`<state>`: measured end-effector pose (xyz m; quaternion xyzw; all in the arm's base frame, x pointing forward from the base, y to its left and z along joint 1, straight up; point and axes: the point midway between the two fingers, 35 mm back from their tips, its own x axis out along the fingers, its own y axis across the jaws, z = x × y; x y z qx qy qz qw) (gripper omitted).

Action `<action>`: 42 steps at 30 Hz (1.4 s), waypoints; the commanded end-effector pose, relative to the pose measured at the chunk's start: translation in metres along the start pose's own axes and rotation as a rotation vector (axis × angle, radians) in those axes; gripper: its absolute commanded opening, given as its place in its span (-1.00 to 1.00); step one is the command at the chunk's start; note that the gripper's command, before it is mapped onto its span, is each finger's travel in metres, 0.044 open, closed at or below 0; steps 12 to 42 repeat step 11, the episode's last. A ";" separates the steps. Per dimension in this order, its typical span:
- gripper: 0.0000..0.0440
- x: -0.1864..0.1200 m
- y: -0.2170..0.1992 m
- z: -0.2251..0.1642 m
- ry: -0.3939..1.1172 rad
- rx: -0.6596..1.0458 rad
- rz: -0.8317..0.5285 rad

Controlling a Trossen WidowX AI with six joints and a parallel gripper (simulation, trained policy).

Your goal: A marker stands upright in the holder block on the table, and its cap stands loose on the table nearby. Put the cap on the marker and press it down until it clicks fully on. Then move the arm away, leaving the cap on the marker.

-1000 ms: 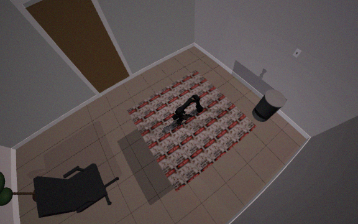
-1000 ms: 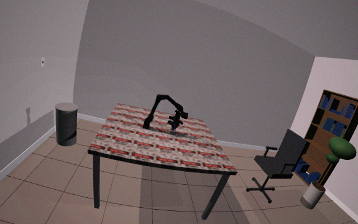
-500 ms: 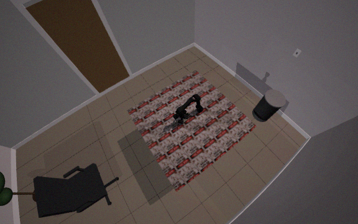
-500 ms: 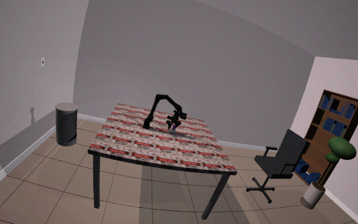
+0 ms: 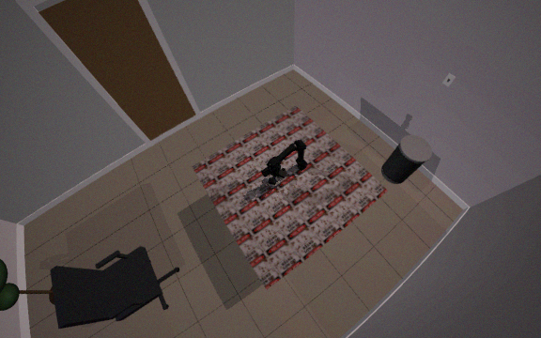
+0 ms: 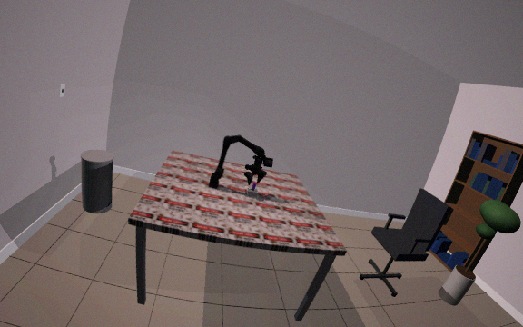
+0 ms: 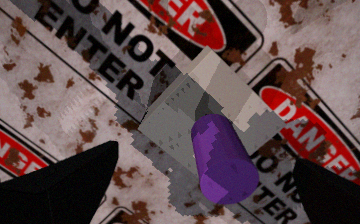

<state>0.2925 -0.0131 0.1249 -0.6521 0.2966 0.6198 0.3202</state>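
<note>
The purple cap (image 7: 224, 160) (image 6: 253, 185) stands upright over the grey holder block (image 7: 168, 127) (image 6: 252, 193). The marker body is not visible beneath it; whether the cap is fully down cannot be told. My gripper (image 7: 205, 158) (image 6: 255, 181) is wide open, with one black fingertip on each side of the cap and space between them and it. It is empty and sits just above the cap in the exterior view. In the top view the arm hides the cap.
The table (image 6: 189, 218) (image 5: 299, 235) has a red and white sign pattern. The arm's base (image 6: 214, 179) stands on it. A dark bin (image 6: 97, 182), an office chair (image 6: 413, 232) and a bookshelf (image 6: 486, 186) stand on the floor around the table.
</note>
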 end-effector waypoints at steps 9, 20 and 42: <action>0.98 -0.032 0.003 0.001 0.030 -0.006 -0.047; 0.92 -0.035 0.005 0.002 0.031 -0.003 -0.050; 0.92 -0.035 0.005 0.002 0.031 -0.003 -0.050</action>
